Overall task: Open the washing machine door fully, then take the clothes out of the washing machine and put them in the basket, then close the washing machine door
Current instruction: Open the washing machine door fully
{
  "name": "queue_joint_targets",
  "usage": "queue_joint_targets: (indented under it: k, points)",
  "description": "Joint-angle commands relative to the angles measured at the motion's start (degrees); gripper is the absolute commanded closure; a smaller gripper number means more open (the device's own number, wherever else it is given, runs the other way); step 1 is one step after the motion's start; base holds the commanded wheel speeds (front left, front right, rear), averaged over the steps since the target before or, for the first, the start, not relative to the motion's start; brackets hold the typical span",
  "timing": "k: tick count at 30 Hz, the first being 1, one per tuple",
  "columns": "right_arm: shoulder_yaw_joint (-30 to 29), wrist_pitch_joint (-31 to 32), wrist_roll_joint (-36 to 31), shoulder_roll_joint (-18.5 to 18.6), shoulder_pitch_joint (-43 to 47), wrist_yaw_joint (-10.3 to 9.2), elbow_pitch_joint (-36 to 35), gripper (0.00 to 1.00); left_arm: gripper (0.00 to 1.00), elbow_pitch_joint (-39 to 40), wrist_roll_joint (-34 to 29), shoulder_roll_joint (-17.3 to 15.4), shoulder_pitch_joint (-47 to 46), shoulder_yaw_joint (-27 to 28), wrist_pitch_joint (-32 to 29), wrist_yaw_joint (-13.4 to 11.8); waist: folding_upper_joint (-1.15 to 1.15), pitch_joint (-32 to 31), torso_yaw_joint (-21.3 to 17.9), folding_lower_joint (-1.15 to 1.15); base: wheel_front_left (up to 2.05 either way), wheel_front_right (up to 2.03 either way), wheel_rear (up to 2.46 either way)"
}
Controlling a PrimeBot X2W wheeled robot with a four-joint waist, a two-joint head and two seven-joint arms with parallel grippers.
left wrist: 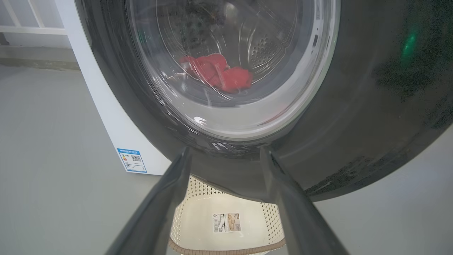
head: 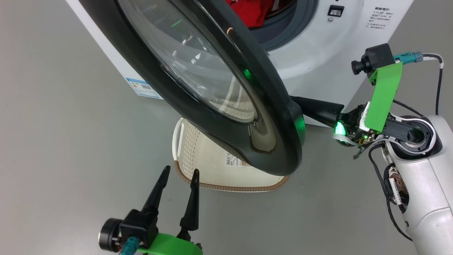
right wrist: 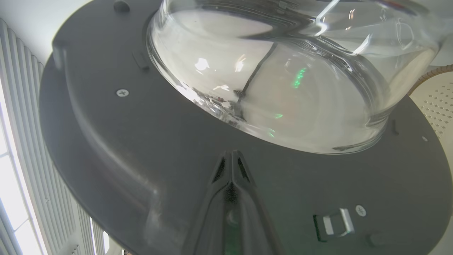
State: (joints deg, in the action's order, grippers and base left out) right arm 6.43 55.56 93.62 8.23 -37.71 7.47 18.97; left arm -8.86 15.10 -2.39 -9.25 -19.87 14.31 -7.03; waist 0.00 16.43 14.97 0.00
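The washing machine door (head: 198,81) stands partly open and hides much of the basket (head: 193,141), cream perforated plastic with a brown woven rim, on the floor beneath it. I see red clothes (head: 247,12) inside the washing machine (head: 311,46), cut off. The left gripper (head: 181,170) has its jaws spread and empty. The right gripper (right wrist: 231,156) has its jaws closed at the door's matt grey inner face. I can't read the blue label (head: 143,88).
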Motion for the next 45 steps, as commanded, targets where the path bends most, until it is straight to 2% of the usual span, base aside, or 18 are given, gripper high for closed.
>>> queue_joint_targets:
  k: [1,3,6,7,8,10,11,12,29,45]
  points:
    - [0.8,0.4,-0.8,-1.1,0.6,0.02,-2.1,1.0,0.0,1.3,-0.5,-0.5,0.2,2.0,0.7,0.3,0.0,-0.1,0.0,0.0,0.0,0.0,0.0]
    - [0.7,0.0,-1.1,-1.2,0.8,0.02,-2.3,1.0,0.0,1.2,-0.5,-0.5,0.2,2.1,0.7,0.3,0.0,-0.2,-0.1,0.0,0.0,0.0,0.0]
    - [0.2,-1.1,-1.7,-1.4,1.1,0.02,-2.5,0.77,0.0,1.2,-0.5,-0.5,0.3,2.1,0.7,0.4,0.0,-0.4,-0.2,0.0,0.0,0.0,0.0]
    - [-0.1,-1.7,-2.1,-1.5,1.2,0.02,-2.6,0.64,0.0,1.2,-0.5,-0.5,0.3,2.2,0.7,0.4,0.0,-0.5,-0.3,0.0,0.0,0.0,0.0]
    - [-0.3,-2.3,-2.4,-1.5,1.3,0.02,-2.6,0.54,0.0,1.2,-0.5,-0.5,0.4,2.2,0.7,0.5,0.0,-0.6,-0.4,0.0,0.0,0.0,0.0]
    - [-0.8,-3.2,-2.9,-1.4,1.4,0.02,-2.4,0.53,0.0,1.4,-0.4,-0.5,0.4,2.3,0.7,0.8,0.0,-0.7,-0.5,0.0,0.0,0.0,0.0]
    - [-1.1,-3.8,-3.2,-1.4,1.6,0.02,-2.5,0.34,0.0,1.4,-0.4,-0.5,0.5,2.4,0.7,0.9,0.0,-0.8,-0.6,0.0,0.0,0.0,0.0]
    - [-1.3,-4.3,-3.5,-1.4,1.8,0.02,-2.4,0.0,0.0,1.5,-0.4,-0.5,0.5,2.5,0.7,1.0,0.0,-0.8,-0.7,0.0,0.0,0.0,0.0]
    - [-4.0,-11.1,-5.2,-0.3,11.9,0.02,-1.8,0.0,0.0,1.3,-1.7,-0.5,3.0,6.7,0.7,3.3,0.0,-3.8,-4.3,0.0,0.0,0.0,0.0]
    - [-6.0,-19.6,-5.9,-1.6,23.4,0.02,3.7,0.0,0.0,0.3,-2.9,-0.5,5.8,10.4,0.7,4.7,0.0,-6.7,-8.3,0.0,0.0,0.0,0.0]
